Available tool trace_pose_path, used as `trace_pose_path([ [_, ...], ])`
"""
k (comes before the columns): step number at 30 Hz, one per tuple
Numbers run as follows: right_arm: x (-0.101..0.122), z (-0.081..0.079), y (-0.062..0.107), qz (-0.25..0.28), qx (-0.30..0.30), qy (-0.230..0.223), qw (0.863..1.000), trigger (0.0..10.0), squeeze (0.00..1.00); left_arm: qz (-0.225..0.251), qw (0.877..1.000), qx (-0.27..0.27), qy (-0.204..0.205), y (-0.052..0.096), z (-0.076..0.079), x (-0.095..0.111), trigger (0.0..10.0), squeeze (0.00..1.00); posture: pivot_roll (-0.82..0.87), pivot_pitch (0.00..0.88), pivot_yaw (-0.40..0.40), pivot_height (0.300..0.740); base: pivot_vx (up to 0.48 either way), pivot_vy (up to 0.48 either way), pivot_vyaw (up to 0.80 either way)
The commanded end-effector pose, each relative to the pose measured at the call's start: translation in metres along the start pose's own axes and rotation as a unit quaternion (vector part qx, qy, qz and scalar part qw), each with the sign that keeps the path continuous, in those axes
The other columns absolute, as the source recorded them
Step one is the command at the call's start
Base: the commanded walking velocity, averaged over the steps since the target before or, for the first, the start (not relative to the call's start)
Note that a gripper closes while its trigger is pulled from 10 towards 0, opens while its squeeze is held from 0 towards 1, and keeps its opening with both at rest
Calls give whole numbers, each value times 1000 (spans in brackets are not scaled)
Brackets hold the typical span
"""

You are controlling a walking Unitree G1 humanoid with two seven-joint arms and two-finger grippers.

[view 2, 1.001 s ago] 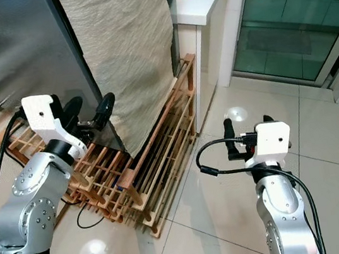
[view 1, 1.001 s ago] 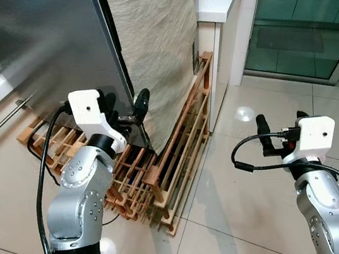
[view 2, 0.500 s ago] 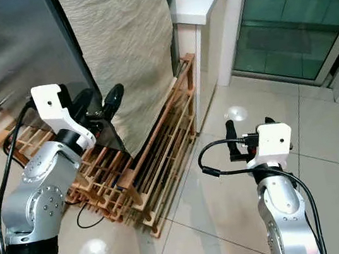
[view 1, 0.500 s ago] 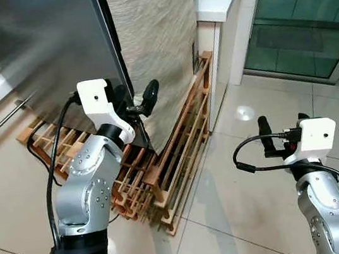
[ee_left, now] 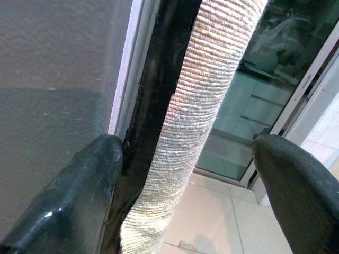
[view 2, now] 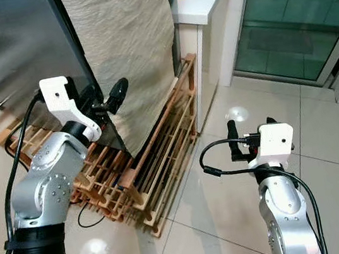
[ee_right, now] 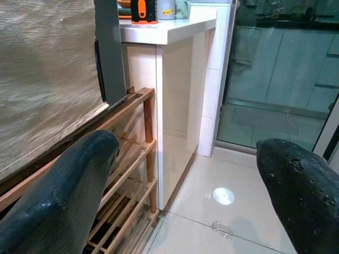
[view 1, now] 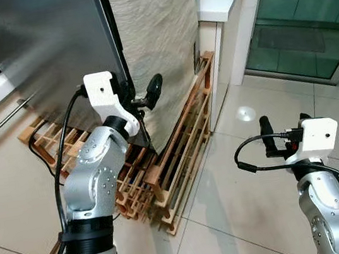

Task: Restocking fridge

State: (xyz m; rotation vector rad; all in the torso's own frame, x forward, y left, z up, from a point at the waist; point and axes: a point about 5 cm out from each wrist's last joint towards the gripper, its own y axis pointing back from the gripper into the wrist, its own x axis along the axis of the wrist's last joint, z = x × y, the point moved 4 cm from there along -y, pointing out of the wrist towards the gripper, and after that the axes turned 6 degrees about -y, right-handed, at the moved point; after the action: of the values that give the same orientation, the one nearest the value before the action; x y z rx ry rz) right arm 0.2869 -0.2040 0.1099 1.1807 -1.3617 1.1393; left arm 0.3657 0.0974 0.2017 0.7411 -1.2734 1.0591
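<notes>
**Gripper straddling the fridge door's edge**

The left gripper (view 1: 142,99) is reaching with fingers spread wide either side of the fridge door (view 1: 43,50) edge, one finger (ee_left: 90,185) touching its dark seal; a firm hold cannot be confirmed. The fridge's top is running out of frame, its side hidden under beige cloth (view 1: 155,33). The right gripper (view 1: 282,134) is hanging open over floor tiles, holding nothing.

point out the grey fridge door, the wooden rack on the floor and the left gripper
grey metal fridge door (view 1: 43,50), left eye view, bare front panel
slatted wooden rack (view 1: 184,141), left eye view, right side rails
left gripper (view 1: 145,95), left eye view, between its black fingers
</notes>
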Motion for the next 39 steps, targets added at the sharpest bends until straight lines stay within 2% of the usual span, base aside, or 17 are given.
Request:
trace_pose_path([
  [1,2,-1,-2,7,3,-3,1000,10000,0,1,1000,21,-6,-7,-5,2,10000,0,-166,83,74,740,0,0,0],
  [3,3,-1,-2,8,2,-3,1000,10000,0,1,1000,19,-1,-11,-4,2,10000,0,-170,82,74,740,0,0,0],
  [6,3,-1,-2,8,2,-3,1000,10000,0,17,999,-33,0,-22,19,5,10000,0,-172,84,70,740,0,0,0],
  [7,3,-2,-2,7,5,-3,1000,10000,0,24,996,-89,6,-29,40,6,10000,0,-174,84,67,740,0,0,0],
  [12,-4,-5,0,-9,13,-6,1000,10000,0,17,973,-226,30,-42,101,-4,10000,0,-195,81,66,740,0,0,0],
  [13,-4,-5,0,-9,13,-6,1000,10000,0,17,973,-226,30,-42,101,-4,10000,0,-195,81,66,740,0,0,0],
  [15,-9,-7,5,-21,22,-7,1000,10000,0,10,959,-281,45,-47,135,-13,10000,0,-222,76,69,740,0,0,0],
  [19,-16,0,17,-37,15,8,999,10000,0,19,904,-417,94,-39,227,-8,10000,0,-311,67,87,740,0,0,0],
  [20,-16,0,17,-37,15,8,999,10000,0,19,904,-417,94,-39,227,-8,10000,0,-311,67,87,740,0,0,0],
  [22,-19,6,24,-44,9,14,999,10000,0,21,879,-461,121,-31,255,-4,10000,0,-333,61,86,740,0,0,0],
  [24,-20,10,29,-48,5,18,999,10000,0,29,867,-481,127,-25,267,0,10000,0,-350,63,80,740,0,0,0],
  [29,-19,9,33,-50,13,22,998,10000,0,50,859,-479,172,-26,244,14,10000,0,-321,56,60,740,0,0,0],
  [35,-18,-4,26,-50,41,22,998,10000,0,102,905,-391,132,-36,183,35,10000,0,-280,62,42,740,0,0,0],
  [36,-15,-7,20,-45,40,13,998,10000,0,100,928,-343,108,-34,147,31,10000,0,-252,65,53,740,0,0,0],
  [37,-15,-7,20,-45,40,13,998,10000,0,100,928,-343,108,-34,147,31,10000,0,-252,65,53,740,0,0,0],
  [38,-12,-9,14,-39,36,1,999,10000,0,95,945,-300,86,-29,115,26,10000,0,-230,61,63,740,0,0,0],
  [39,-10,-10,13,-37,35,-3,999,10000,0,94,951,-285,79,-26,104,24,10000,0,-230,61,63,740,0,0,0],
])
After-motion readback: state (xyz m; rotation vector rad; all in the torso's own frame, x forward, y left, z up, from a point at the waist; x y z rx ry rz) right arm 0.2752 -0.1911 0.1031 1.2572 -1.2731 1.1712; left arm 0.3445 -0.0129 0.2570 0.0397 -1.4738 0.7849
